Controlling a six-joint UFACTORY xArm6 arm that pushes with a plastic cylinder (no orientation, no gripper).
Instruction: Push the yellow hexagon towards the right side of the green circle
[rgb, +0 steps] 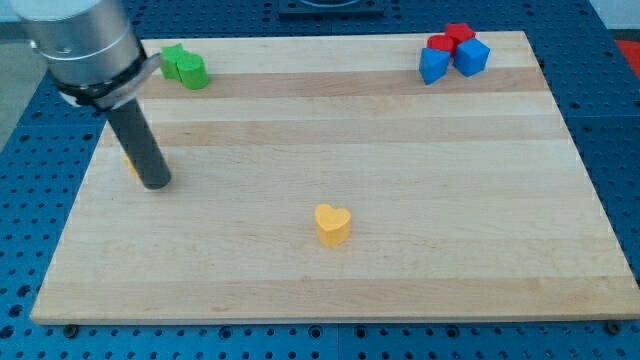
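Observation:
The yellow hexagon (130, 165) lies near the board's left edge and is mostly hidden behind my rod; only a small yellow sliver shows. My tip (157, 184) rests on the board just to the right of it, touching or nearly touching. The green circle (192, 71) lies near the view's top left, well above the tip. A second green block (173, 57) touches the circle's upper left side; its shape is unclear.
A yellow heart (332, 224) lies near the middle bottom of the wooden board (400, 180). At the top right is a cluster of two red blocks (450, 38) and two blue blocks (455, 61). The arm's grey body (85, 45) covers the top left corner.

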